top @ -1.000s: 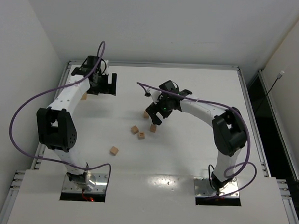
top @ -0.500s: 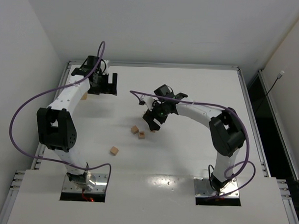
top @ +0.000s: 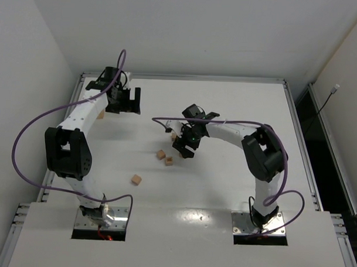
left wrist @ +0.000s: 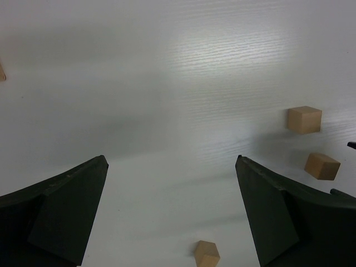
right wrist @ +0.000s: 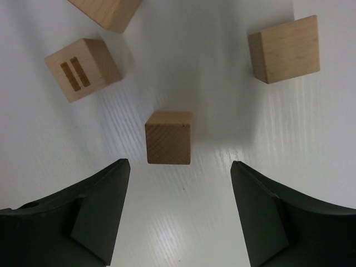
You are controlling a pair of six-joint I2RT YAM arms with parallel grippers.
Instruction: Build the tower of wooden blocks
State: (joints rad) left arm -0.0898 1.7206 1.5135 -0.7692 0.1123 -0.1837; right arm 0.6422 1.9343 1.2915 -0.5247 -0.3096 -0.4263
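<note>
No tower stands; the small tan wooden cubes lie singly on the white table (top: 238, 112). In the top view two cubes (top: 161, 154) (top: 169, 161) sit mid-table, one (top: 136, 179) lies nearer, and one (top: 100, 114) lies by the left arm. My right gripper (top: 184, 146) hovers open beside the middle pair. In the right wrist view my right gripper (right wrist: 179, 167) is open, with a plain cube (right wrist: 168, 137) just ahead of the gap, untouched. A slotted cube (right wrist: 83, 69) and another cube (right wrist: 285, 49) flank it. My left gripper (top: 128, 101) (left wrist: 171, 161) is open and empty at the far left.
A further cube (right wrist: 108, 11) shows at the top edge of the right wrist view. The left wrist view shows several cubes (left wrist: 304, 119) (left wrist: 322, 166) (left wrist: 206, 254) well apart from its fingers. A raised metal rim (top: 180, 78) borders the table. Purple cables loop over both arms.
My right gripper has moved slightly nearer, still by the middle cluster of cubes. The left arm and the loose cubes have not moved.
</note>
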